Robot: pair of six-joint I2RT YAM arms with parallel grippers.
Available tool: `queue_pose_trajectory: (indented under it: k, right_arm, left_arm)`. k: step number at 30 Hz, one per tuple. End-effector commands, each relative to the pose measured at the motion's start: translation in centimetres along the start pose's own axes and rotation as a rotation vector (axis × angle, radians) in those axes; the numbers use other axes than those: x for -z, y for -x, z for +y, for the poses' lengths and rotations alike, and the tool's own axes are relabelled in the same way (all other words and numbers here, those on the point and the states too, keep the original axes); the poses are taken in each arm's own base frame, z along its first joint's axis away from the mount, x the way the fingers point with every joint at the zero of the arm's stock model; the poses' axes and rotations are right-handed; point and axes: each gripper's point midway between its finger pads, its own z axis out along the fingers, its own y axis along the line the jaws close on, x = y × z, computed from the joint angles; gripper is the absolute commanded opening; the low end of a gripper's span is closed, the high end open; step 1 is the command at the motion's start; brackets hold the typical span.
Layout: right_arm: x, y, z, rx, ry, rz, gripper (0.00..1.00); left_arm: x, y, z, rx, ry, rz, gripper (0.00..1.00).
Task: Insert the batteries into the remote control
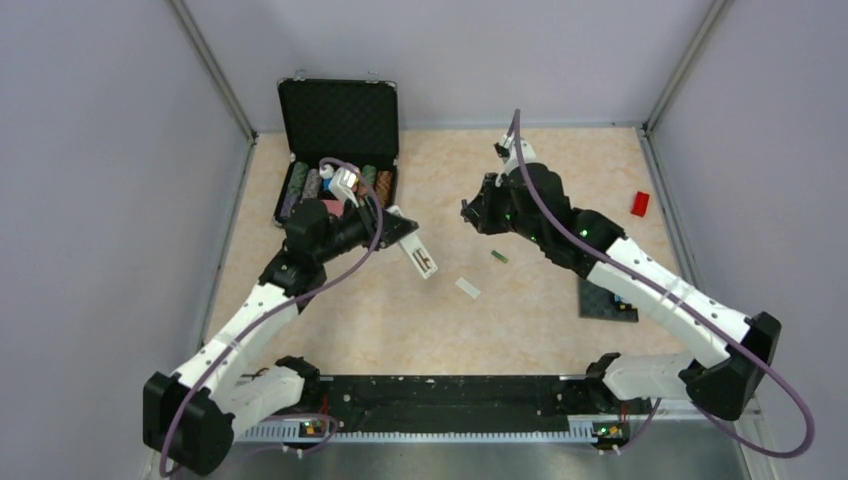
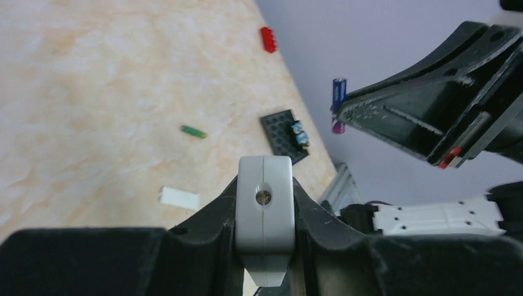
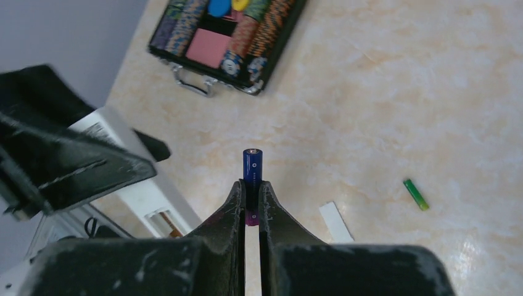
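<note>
An open black case of poker chips (image 1: 337, 150) sits on the counter (image 1: 579, 166), to the left of and behind the remote control (image 1: 420, 255). The left fingers (image 2: 213, 213) are clamped on one end of the remote control. Its free end slants toward the near right, with the battery recess facing up.

A short white cover plate (image 1: 468, 288) lies flat on the counter just right of the remote's free end. Also right of the remote, and farther back than the cover, the right fingers (image 3: 231, 213) are pressed together on the dark purple battery (image 3: 251, 172). It is held roughly level above the counter, and its blue part sticks out past the tips.

The green battery (image 1: 499, 257) lies loose on the counter, farther right of the remote than the cover. A dark flat plate (image 1: 607, 302) is well to the remote's right, partly under the right arm. A small red block (image 1: 640, 203) is farthest right, near the wall.
</note>
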Motion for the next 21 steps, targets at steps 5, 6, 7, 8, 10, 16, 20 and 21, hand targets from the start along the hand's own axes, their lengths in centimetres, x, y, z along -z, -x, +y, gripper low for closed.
queue_pose_trajectory:
  k: [5,6,7,8,10,16,20,21]
  right_arm:
    - [4.7,1.1,6.0,0.212,0.423,-0.083,0.03]
    - [5.1,1.2,6.3,0.216,0.443,-0.091,0.03]
    - [5.5,1.5,6.6,0.218,0.458,-0.101,0.04]
    - [5.9,1.8,6.8,0.222,0.472,-0.11,0.04]
    - [6.5,2.1,7.4,0.224,0.503,-0.124,0.04]
    - [8.1,3.6,9.2,0.172,0.551,-0.162,0.04]
    - [9.1,4.2,11.2,0.193,0.558,-0.191,0.04]
    - [9.3,4.2,11.9,0.207,0.557,-0.185,0.04]
  left_arm:
    - [-0.6,3.2,-10.5,-0.091,-0.476,0.112,0.0]
    - [-0.7,3.2,-10.8,-0.095,-0.488,0.123,0.0]
    - [-0.8,3.3,-10.9,-0.097,-0.496,0.13,0.0]
    - [-0.9,3.3,-10.9,-0.105,-0.5,0.131,0.0]
    - [-1.0,3.3,-10.9,-0.123,-0.508,0.139,0.0]
    - [-0.3,4.2,-11.9,-0.176,-0.547,0.129,0.0]
    - [-0.6,5.6,-11.7,-0.133,-0.489,0.045,0.0]
    - [-0.6,5.8,-11.7,-0.112,-0.486,0.031,0.0]
